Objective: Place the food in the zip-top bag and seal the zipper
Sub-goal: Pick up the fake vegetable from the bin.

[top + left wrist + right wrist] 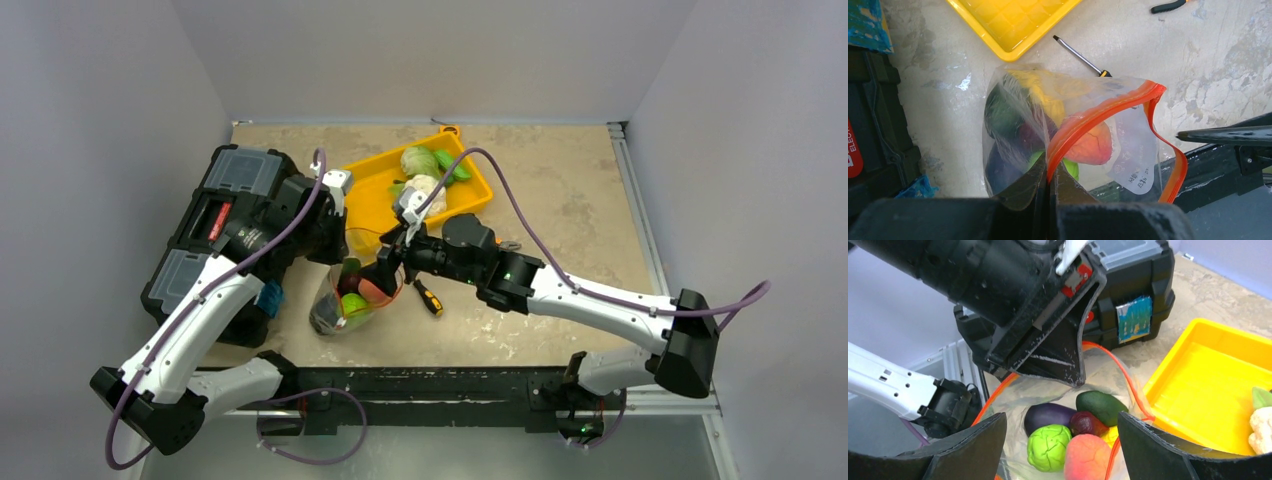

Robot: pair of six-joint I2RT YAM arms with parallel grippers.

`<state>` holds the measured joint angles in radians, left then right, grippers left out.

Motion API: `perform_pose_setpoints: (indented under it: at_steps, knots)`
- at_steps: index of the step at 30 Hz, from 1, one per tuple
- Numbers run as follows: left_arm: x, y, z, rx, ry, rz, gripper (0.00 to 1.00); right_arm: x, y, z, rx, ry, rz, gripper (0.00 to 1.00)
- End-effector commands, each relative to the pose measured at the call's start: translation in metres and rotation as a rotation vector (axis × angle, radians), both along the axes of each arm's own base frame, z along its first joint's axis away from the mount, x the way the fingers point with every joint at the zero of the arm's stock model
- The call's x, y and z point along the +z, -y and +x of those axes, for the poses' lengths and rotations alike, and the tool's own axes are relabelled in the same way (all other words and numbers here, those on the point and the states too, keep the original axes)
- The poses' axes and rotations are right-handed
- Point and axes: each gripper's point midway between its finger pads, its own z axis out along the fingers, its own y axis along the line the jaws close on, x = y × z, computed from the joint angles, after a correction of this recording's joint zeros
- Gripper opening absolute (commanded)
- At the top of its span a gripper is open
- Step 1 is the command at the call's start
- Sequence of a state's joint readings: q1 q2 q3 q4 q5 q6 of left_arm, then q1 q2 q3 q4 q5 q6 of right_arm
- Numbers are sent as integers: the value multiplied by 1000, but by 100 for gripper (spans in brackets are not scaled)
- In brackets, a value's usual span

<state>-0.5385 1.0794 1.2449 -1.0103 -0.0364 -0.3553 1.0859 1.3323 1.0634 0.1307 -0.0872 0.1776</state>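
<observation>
**Inspection: left claw pinching bag rim, right claw open over the mouth**

Your left gripper (1049,172) was fully closed, its two fingers pinching the red-orange zipper strip (1098,117) of the clear, floppy plastic zip-top bag (1013,115) and holding that rim up. Your right gripper (1060,420) stood wide open and held nothing; it hung just above the bag's mouth without touching it.

The bag sat on the table between your two arms, just beside the near corner of the yellow plastic tray (375,185). In the top view its long axis slanted from the mouth on the far side to the closed bottom at the near left. The mouth gaped upward, toward the right gripper.

The right wrist view looked down into the bag: a purple eggplant (1048,416), a dark green avocado (1100,406), a bright green wrinkled piece (1049,446) and an orange-red fruit (1085,457) lay inside. Only the left wrist view showed the pinch on the strip itself. Only the top view showed the pale green cabbage (420,160) and white cauliflower (425,187) together in the tray.
</observation>
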Motion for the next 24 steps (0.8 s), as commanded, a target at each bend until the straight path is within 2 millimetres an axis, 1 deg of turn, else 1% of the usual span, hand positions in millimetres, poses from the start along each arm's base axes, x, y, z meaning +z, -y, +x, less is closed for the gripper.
perform_pose_setpoints:
  at_steps: [1,4,6,9,13,16,19,20,21,24]
  knots:
    - [2,-1,6,0,34,6,0,72,9,5,-48,99,149,80]
    - [-3,-3,7,-2,27,23,0,83,27,26,-208,112,181,83]
    - [-6,-5,9,3,28,42,0,87,48,46,-363,117,197,86]
    - [-7,-5,11,1,28,53,0,83,73,67,-517,118,195,90]
    - [-6,-6,14,-5,35,66,0,75,108,95,-657,83,191,91]
    - [-6,-7,15,-1,36,71,0,65,135,120,-717,30,218,93]
    - [-7,-5,13,-9,30,63,0,49,155,146,-775,-39,221,94]
    - [-7,-5,13,-10,29,65,0,43,160,154,-790,-62,215,94]
    - [-7,-7,13,-8,33,69,0,32,167,167,-820,-87,202,94]
    - [-7,-9,14,1,40,77,0,12,173,196,-855,-162,176,93]
